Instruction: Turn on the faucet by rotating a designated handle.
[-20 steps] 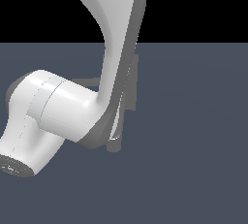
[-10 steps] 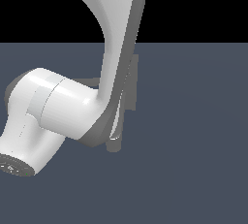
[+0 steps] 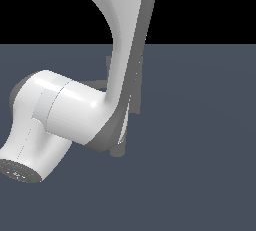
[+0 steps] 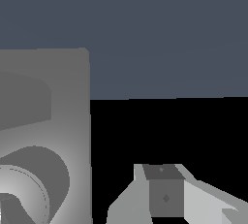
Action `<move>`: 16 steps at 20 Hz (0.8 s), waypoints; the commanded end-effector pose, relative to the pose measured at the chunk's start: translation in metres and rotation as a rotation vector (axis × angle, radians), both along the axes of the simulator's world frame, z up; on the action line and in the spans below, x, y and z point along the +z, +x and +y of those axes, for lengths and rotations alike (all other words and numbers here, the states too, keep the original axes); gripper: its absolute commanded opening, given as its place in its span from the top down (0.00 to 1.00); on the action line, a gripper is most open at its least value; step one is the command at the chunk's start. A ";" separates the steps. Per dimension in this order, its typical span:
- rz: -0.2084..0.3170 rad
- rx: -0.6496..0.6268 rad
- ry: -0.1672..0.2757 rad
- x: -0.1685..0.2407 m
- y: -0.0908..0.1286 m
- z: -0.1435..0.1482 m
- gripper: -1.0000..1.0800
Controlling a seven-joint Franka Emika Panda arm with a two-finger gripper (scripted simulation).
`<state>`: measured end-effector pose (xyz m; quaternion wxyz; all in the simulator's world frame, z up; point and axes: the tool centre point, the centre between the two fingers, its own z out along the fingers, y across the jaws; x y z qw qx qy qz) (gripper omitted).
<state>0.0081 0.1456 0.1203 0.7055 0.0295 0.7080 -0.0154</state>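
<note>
**A:** What has changed since a second ago?

**B:** Very little. In the exterior view the arm (image 3: 65, 112) has edged a shade to the right, and the grey stub (image 3: 119, 149) under it has stayed in place. The faucet (image 3: 138, 80) is almost wholly hidden behind the arm. You get grey slivers at about two o'clock from the fat white elbow, and the stub at four o'clock.

**A:** Can I see the handle there?

**B:** Not surely. A thin grey bar (image 3: 98, 83) pokes out beside the arm, but I cannot tell whether it is the lever. Count one arm and one faucet.

**A:** And the wrist view?

**B:** The faucet's flat plate (image 4: 68, 92) fills one side, with one thick curved spout (image 4: 26, 189) in front of it. The pincer's one visible finger (image 4: 164, 194) stands just beside the plate, apart from it. Only one finger shows, so I cannot tell whether the pincer is spread or pressed together. It holds nothing that you can see.

**A:** How should I do this step?

**B:** Find the slim lever first, not the spout. I'd say push near its free end, along its arc round the hub.
</note>
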 end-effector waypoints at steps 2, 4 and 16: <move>-0.004 0.007 -0.001 0.011 0.000 0.003 1.00; -0.004 0.007 -0.001 0.019 0.000 0.003 1.00; -0.004 0.007 -0.001 0.064 0.001 0.008 1.00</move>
